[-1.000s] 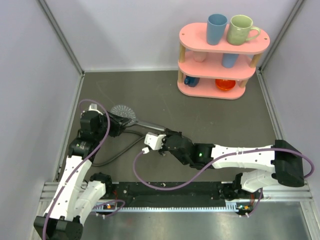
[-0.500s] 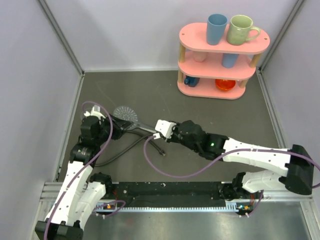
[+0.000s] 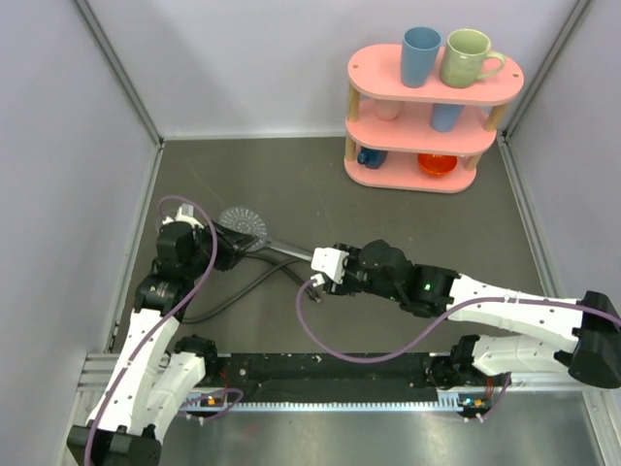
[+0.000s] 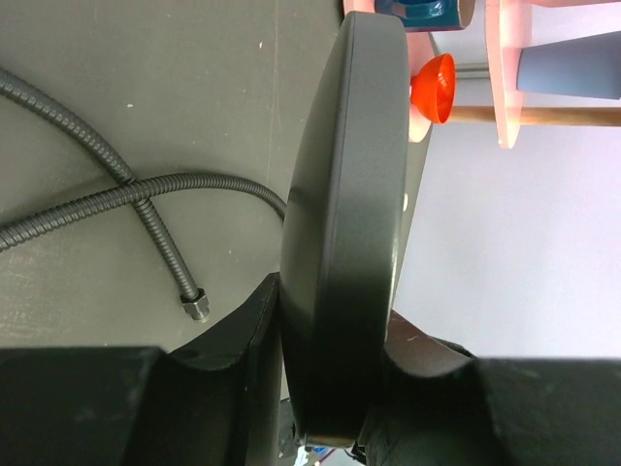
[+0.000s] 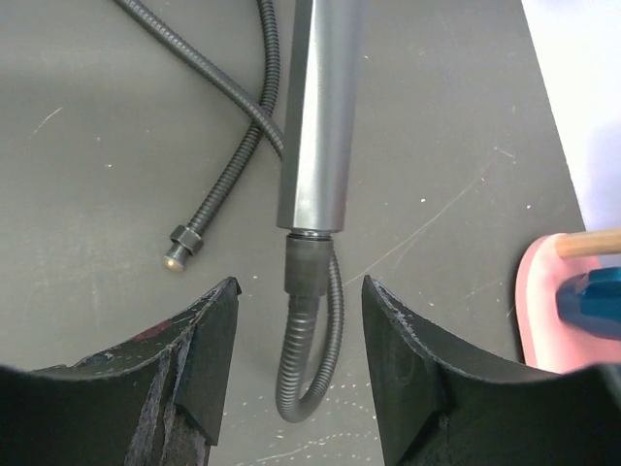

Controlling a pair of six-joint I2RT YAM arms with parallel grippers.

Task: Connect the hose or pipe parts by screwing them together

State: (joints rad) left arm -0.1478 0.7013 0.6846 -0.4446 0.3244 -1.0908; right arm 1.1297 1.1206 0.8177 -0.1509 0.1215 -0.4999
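The left gripper [image 4: 335, 335] pinches the shower head [image 4: 344, 175]; the right gripper [image 5: 299, 296], jaws spread, should close squarely on the hose nut [image 5: 305, 262].

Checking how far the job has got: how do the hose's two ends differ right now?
The joined hose end sits against the tip of the shower head's handle; the free hose end lies on the table, touching nothing. The joined end stands between the right gripper's open jaws; the free end lies outside them, off to one side. Both carry a dark fitting on the same ribbed hose.
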